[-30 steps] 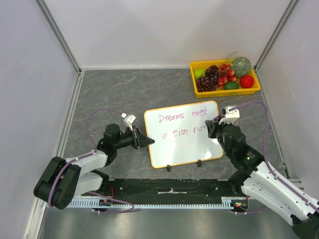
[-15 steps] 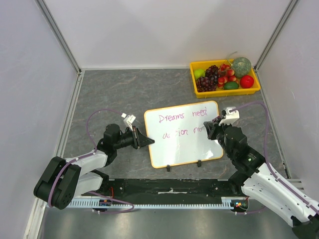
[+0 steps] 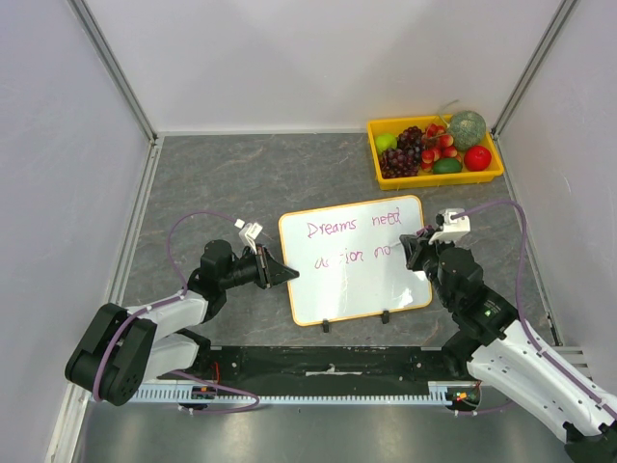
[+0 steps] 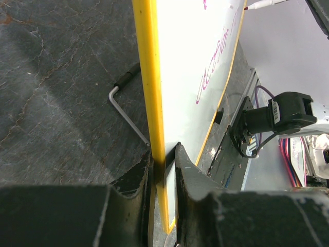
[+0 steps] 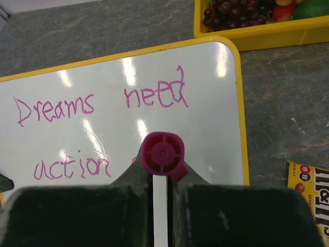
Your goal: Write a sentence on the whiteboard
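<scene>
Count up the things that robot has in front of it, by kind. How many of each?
Whiteboard: 1
Marker: 1
Fruit tray: 1
Candy packet: 1
Total: 4, with the piled fruit in the tray not counted piece by piece.

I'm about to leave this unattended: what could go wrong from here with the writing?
1. The left gripper pinches only the left edge of the whiteboard; pressure from the magenta marker in the right gripper, far to the right, might swivel the board. 2. Little bare board remains right of the second line, so further words may not fit.
</scene>
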Robot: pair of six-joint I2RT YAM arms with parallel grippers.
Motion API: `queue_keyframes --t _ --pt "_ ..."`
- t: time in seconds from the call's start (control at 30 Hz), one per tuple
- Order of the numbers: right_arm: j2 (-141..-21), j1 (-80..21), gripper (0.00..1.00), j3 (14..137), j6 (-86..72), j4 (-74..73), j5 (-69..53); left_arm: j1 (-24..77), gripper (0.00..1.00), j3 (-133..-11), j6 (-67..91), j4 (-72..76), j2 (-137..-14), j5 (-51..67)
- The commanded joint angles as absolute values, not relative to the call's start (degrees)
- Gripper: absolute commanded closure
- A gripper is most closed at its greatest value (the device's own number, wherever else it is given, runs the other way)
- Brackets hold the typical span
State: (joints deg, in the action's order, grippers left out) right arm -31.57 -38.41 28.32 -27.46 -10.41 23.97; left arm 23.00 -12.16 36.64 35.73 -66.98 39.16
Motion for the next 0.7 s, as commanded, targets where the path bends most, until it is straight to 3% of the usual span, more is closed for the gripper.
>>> queue_keyframes --t 0.0,0.67 --pt "-31.55 -38.41 1.0 30.24 -27.16 -9.58 27.16 23.2 0.98 -12.39 31.03 32.34 -67.85 34.37" --pt "-29.27 -38.41 1.0 24.52 -28.48 -10.45 28.39 23.29 0.98 -12.3 31.11 32.34 -67.68 34.37"
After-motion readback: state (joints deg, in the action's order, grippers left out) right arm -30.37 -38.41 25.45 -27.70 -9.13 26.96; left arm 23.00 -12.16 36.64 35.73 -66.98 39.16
